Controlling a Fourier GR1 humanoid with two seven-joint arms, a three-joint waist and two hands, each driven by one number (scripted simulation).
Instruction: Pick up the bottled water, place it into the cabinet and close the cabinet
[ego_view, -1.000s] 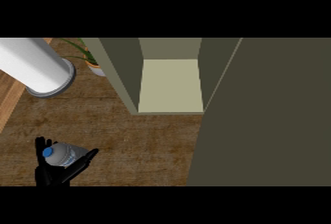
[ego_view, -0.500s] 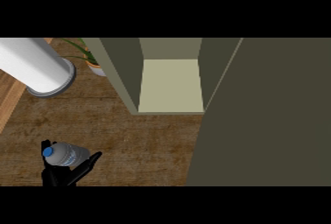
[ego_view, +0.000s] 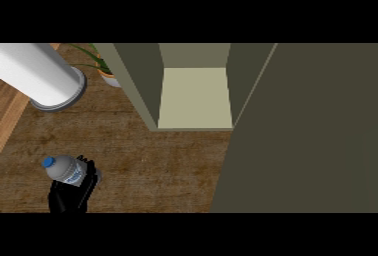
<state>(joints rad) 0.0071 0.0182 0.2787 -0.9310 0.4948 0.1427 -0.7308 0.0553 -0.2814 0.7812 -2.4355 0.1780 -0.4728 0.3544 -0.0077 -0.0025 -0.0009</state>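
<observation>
The bottled water (ego_view: 66, 171) is a clear bottle with a blue cap and a pale label, low at the view's left over the wooden counter. My left hand (ego_view: 70, 196) is curled round its lower part from below and from the right, hiding only part of the bottle's base. The cabinet (ego_view: 193, 97) stands open at the upper middle and shows a pale bare shelf inside. Its dark olive door (ego_view: 310, 130) is swung open and fills the right side of the view. The bottle is well left of and nearer to me than the cabinet opening. My right hand does not show.
A large white cylinder (ego_view: 38, 75) lies at the upper left over the counter. A small potted plant (ego_view: 102, 65) sits beside the cabinet's left wall (ego_view: 136, 85). The brown wooden counter (ego_view: 155, 170) spreads between the hand and the cabinet.
The bottle has shifted a little up and to the left in the left hand's hold, and the fingers now show along its right side. Cabinet and door have not moved.
</observation>
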